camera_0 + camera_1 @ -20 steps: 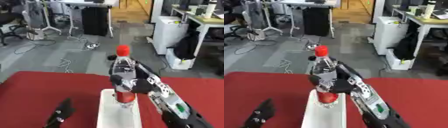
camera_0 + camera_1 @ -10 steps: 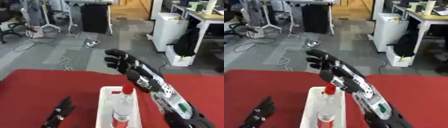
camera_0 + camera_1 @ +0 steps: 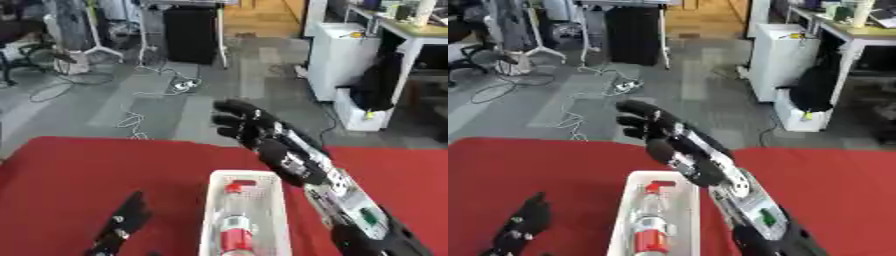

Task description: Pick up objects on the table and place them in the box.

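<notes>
Across the near half of the scene lies a table covered in red cloth (image 3: pixel 70 175), its far edge giving way to a grey office floor (image 3: pixel 166 100) strewn with cables. Farther off stand a black cabinet (image 3: pixel 191 32) and a white cabinet (image 3: pixel 337 52); a desk (image 3: pixel 859 37) sits at the far right.

At the near middle of the cloth rests a white box (image 3: pixel 627 212), long and narrow, its length running from near to far. Inside it lies a clear bottle (image 3: pixel 651 225) with a red label and a red cap (image 3: pixel 654 187). The bottle lies flat along the box's length, with its cap toward the far end.

Over the far end of the box hangs the right hand (image 3: pixel 262 137), its arm coming in from the near right. Its fingers are spread apart and straight, reaching far and left, holding nothing, clear of the bottle.

Near the lower left corner the left hand (image 3: pixel 122 225) hovers above the cloth with fingers straight and relaxed, well apart from the box.
</notes>
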